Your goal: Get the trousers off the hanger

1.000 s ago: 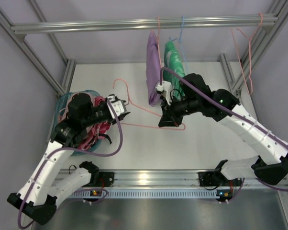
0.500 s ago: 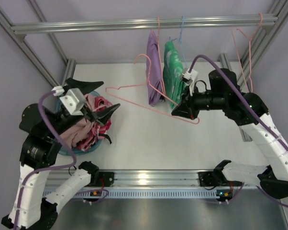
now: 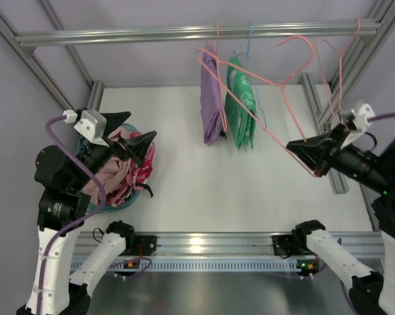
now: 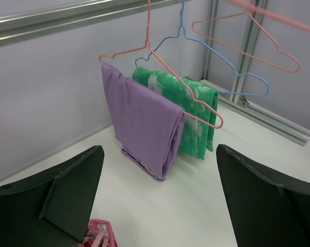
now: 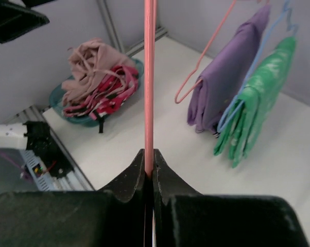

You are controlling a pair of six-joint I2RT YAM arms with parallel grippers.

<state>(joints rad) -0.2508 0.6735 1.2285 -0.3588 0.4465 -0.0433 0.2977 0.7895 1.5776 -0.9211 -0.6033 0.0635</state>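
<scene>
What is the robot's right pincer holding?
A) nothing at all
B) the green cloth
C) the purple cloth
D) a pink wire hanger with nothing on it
D: the right pincer is shut on the thin pink hanger, and no cloth hangs on its wire.

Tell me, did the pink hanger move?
Yes. The hanger, pinched in the right tool, swung up and rightward, away from the purple garment toward the top rail.

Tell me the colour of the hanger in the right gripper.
The hanger is salmon pink; clearest in right wrist view.
</scene>
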